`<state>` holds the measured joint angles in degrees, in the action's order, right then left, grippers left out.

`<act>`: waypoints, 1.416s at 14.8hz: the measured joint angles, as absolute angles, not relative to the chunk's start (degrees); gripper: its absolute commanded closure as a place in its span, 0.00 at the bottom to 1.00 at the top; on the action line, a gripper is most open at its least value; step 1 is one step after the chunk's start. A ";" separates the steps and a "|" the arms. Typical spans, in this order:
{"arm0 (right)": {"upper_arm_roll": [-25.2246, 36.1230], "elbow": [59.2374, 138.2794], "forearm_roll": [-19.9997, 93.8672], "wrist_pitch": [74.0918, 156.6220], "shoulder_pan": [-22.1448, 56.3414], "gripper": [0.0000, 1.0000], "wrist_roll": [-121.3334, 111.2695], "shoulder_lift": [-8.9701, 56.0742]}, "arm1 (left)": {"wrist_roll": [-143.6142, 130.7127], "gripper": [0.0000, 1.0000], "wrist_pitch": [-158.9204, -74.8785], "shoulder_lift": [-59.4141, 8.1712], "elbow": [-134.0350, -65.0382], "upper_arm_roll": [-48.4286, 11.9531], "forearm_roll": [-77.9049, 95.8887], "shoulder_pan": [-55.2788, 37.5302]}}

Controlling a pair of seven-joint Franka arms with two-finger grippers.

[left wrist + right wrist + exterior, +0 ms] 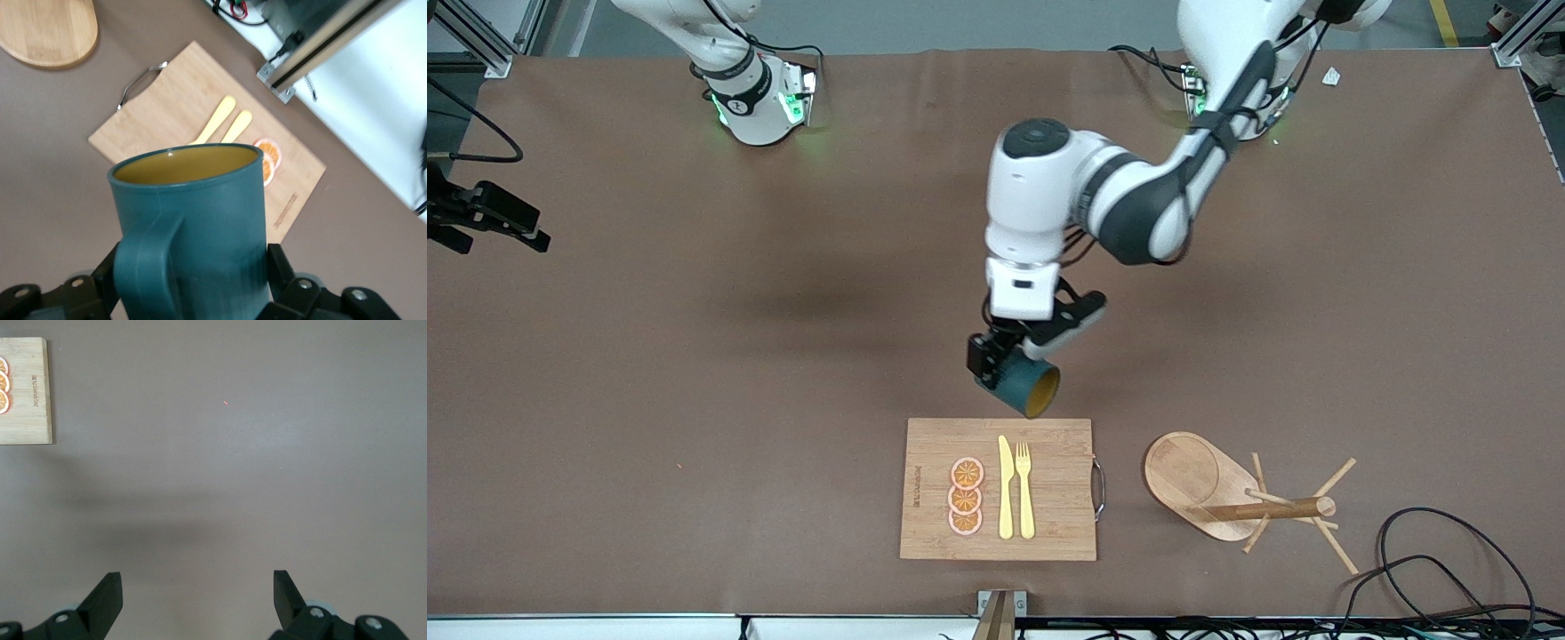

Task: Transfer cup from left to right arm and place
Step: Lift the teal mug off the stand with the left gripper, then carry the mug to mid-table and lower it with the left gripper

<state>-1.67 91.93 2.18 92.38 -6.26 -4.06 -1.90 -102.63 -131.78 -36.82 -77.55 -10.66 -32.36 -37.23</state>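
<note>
While the left gripper carries the cup in the air, over bare bench just at the 12 o'clock edge of the cutting board, I read this as the move to set it down on the bench. Jaws clenched on the cup body from both sides; left wrist view shows the handle facing the camera and the ochre inside. Cup is tipped, mouth toward 5 o'clock in the front view.

Left arm pose: reaches from its base at 1 o'clock, elbow bent, wrist pointing down over bench centre.

Right gripper: jaws released, wide apart, nothing between them, looking down on bare bench with a board corner at the edge of its view. It shows at 9 o'clock in the front view, well apart from the cup. That arm waits.

Board holds orange slices, knife, fork. Wooden peg stand at 4 o'clock of the cup, untouched.
</note>
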 measured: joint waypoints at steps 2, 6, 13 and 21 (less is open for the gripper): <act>-1.66 91.93 2.18 92.39 -6.27 0.00 -4.06 -1.90 | -108.47 0.46 -129.56 -38.93 -77.71 -10.58 -38.97 -41.22; -1.65 91.93 2.18 92.39 -6.27 0.00 -4.07 -1.90 | -115.85 0.46 -121.87 -43.31 -78.00 -8.53 -49.12 -49.88; -1.61 91.93 2.18 92.39 -6.30 0.00 -4.07 -1.90 | -118.64 0.45 -107.22 -51.06 -78.15 -1.25 -56.74 -64.86; -1.61 91.93 2.18 92.40 -6.30 0.00 -4.08 -1.90 | -122.48 0.18 -102.57 -56.78 -78.02 0.91 -62.43 -69.12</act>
<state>-1.61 91.93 2.18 92.40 -6.30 -4.08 -1.90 -122.48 -102.57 -56.78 -78.02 0.91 -62.43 -69.12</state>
